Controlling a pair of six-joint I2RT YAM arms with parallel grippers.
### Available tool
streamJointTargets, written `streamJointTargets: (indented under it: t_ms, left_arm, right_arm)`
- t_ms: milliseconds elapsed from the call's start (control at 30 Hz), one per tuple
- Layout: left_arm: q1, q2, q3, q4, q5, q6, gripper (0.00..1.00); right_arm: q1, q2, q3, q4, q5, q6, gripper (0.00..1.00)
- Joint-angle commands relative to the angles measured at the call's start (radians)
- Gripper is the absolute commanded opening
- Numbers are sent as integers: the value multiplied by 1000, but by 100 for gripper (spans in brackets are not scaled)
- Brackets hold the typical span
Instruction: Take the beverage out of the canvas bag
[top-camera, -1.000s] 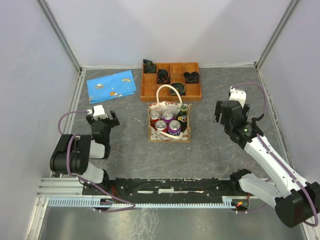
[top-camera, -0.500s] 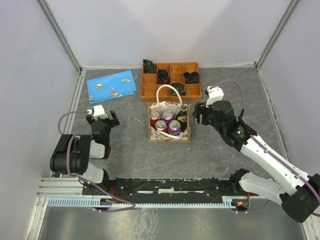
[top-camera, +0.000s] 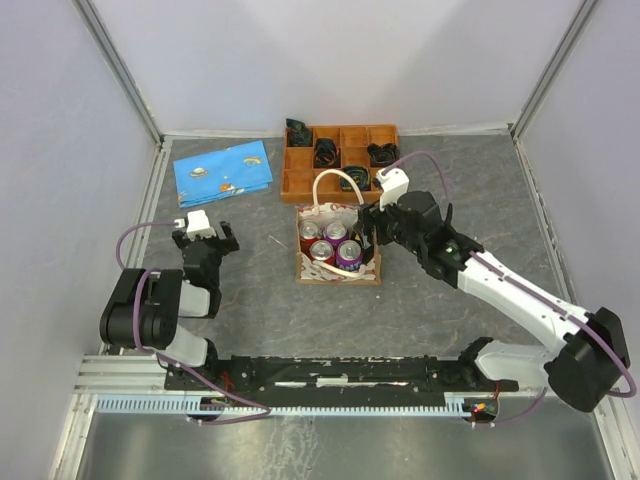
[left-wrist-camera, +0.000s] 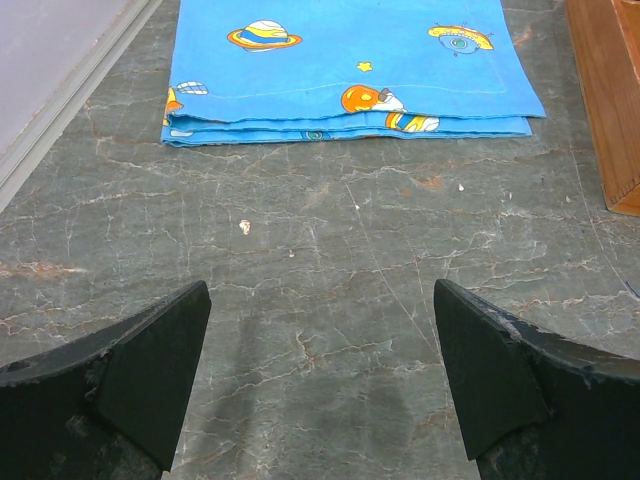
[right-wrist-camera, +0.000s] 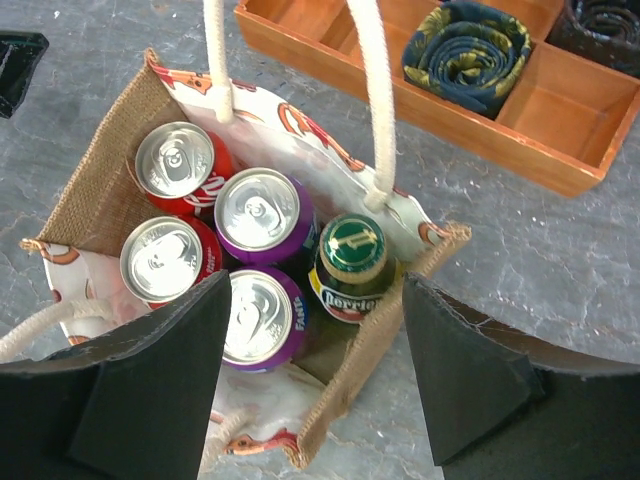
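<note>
Looking down on a grey stone table (top-camera: 250, 300) with pale walls around. Finding the bag (right-wrist-camera: 105, 190) in the middle of it, standing open, with the tray (top-camera: 298, 185) just beyond on the far side. Seeing four cans (right-wrist-camera: 258, 208) and one green bottle (right-wrist-camera: 350, 262) packed tight inside, all standing up with tops facing up. Placing the bottle in the far right corner of the bag, touching one of the cans and the bag wall.

Spotting the right gripper (right-wrist-camera: 315, 365) hanging just above the right side of the bag, fingers spread wide and holding nothing, with the bottle and a can showing between them. Judging the way to go as forward and to the left, with the bottle's long side running up and down. Guessing the bottle as the likely pick, but not being able to tell for sure. Counting the right arm as much nearer. Finding the left gripper (left-wrist-camera: 320, 390) well apart on the left, near a blue cloth (left-wrist-camera: 350, 60), wide open and empty too.

Missing most of the bottle: only cap and label showing, the rest hidden behind cans and bag wall. Losing it partly behind the gripper in the top view. Watching out for the rope handle (right-wrist-camera: 380, 110) standing right beside the cap.
</note>
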Motion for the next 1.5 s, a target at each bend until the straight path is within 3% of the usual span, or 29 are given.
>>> streamJointTargets:
  t_ms: [0, 933, 1100, 1167, 1233, 1267, 1300, 1333, 1467]
  left_arm:
    - [2, 2, 24, 31, -8, 4, 99]
    - [2, 4, 23, 31, -9, 4, 99]
    - [2, 3, 24, 31, -9, 5, 99]
    - [2, 3, 24, 30, -9, 4, 99]
    - [1, 4, 23, 31, -9, 5, 99]
    - [2, 3, 24, 30, -9, 4, 99]
    - [2, 2, 24, 32, -9, 4, 99]
    - [2, 4, 24, 31, -9, 4, 99]
    - [1, 3, 24, 31, -9, 4, 99]
  right_arm:
    - [14, 42, 65, 75, 14, -51, 77]
    - [15, 222, 24, 221, 177, -52, 62]
    - [15, 247, 28, 224, 200, -45, 54]
    - [15, 253, 28, 218, 198, -40, 50]
    - [15, 259, 25, 213, 193, -33, 39]
    - [15, 261, 24, 213, 189, -33, 28]
    - [15, 262, 25, 213, 185, -34, 10]
    - [15, 265, 27, 213, 185, -35, 1]
    - [15, 266, 65, 209, 190, -56, 0]
